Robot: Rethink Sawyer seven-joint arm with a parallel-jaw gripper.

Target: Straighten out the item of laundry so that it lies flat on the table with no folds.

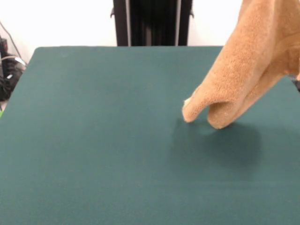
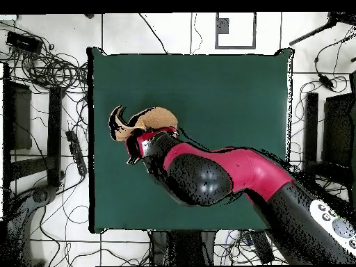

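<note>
The tan-orange towel (image 1: pixel 253 61) hangs bunched in the air at the right of the front view, running off the top right corner. Its two lowest folds dangle just above the green table (image 1: pixel 93 140), with a shadow beneath them. A small white tag (image 1: pixel 187 101) shows at the left tip. In the overhead view the towel (image 2: pixel 154 119) is a crumpled lump over the table's (image 2: pixel 222 83) left middle. My gripper (image 2: pixel 140 139) sits right under that lump at the end of the red and black arm and is shut on the towel. The front view does not show the gripper.
My arm (image 2: pixel 229 170) crosses the table from the bottom right in the overhead view. The black pedestal (image 1: pixel 152 22) stands at the table's far edge. Cables (image 2: pixel 49 66) lie on the floor beside the table, and dark gear (image 1: pixel 7 70) sits at the front view's left edge.
</note>
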